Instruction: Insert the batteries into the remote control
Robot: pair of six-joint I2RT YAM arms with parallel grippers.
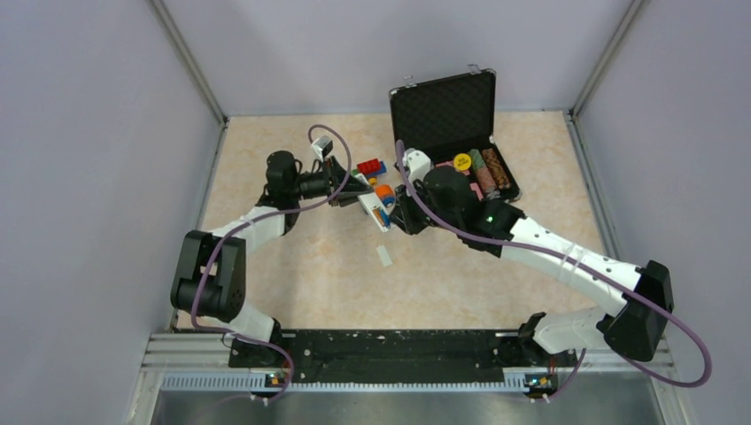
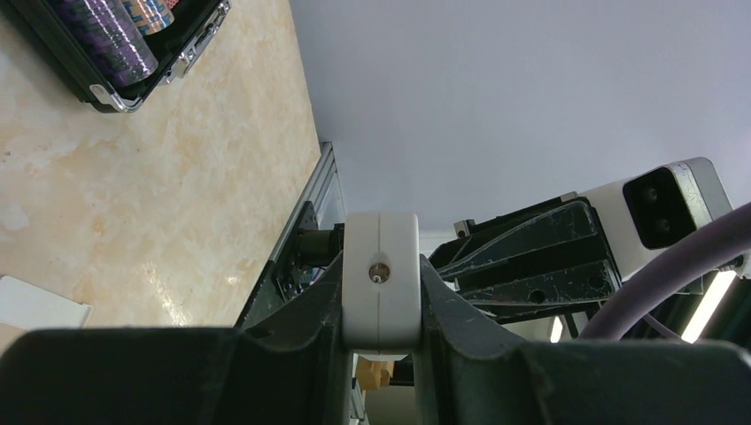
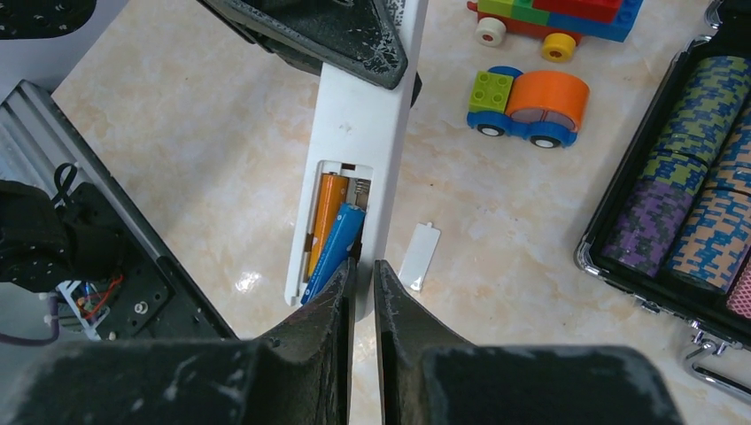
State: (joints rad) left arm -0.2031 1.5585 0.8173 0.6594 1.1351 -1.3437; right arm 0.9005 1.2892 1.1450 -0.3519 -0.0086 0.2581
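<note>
The left gripper (image 2: 381, 266) pinches one end of the remote control (image 3: 363, 133). Its open battery bay lies just ahead of the right gripper (image 3: 363, 288), whose jaws are almost pressed together, with nothing visible in the slit.

The orange battery (image 3: 326, 212) lies flat in the bay. The blue battery (image 3: 335, 252) sits tilted, with its near end touching or just beside the left finger of the right gripper. I think a push off its axis could make it spring out, or could twist the remote in the left jaws.

I count two batteries, one remote, one loose cover (image 3: 419, 255) to the right of the jaws, and two toy vehicles (image 3: 531, 106) further ahead.
</note>
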